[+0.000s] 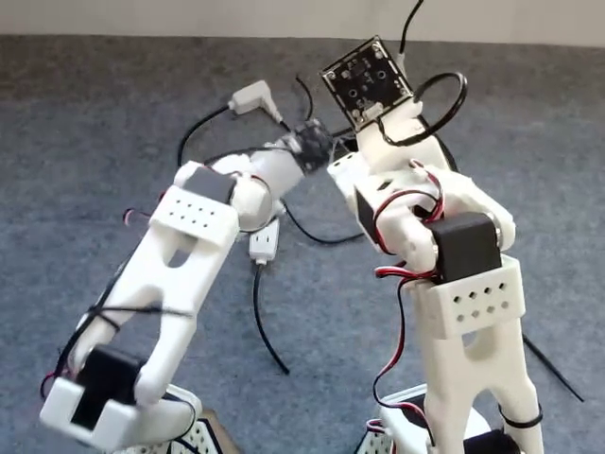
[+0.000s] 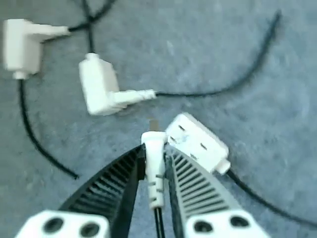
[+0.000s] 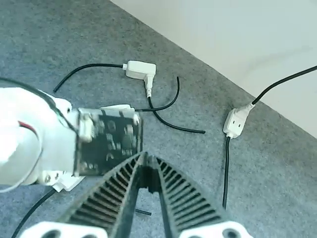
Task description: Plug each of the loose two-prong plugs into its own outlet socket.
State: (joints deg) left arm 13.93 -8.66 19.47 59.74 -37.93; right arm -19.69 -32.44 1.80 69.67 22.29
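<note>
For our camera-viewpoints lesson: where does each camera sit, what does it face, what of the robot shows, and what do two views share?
High view: fixed above, looking down on the table; left arm and right arm show.
Left wrist view: on that arm, facing an outlet socket past the left gripper, shut on a white plug.
Right wrist view: on that arm, facing the table past the right gripper.
Shared: an outlet socket with a plug in it, in high and right wrist views.

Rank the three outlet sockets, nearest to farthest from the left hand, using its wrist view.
1. Outlet socket, beside the held plug.
2. Outlet socket with a plug in it, farther out on the carpet.
3. Another outlet socket with a plug in it, farthest out.
</note>
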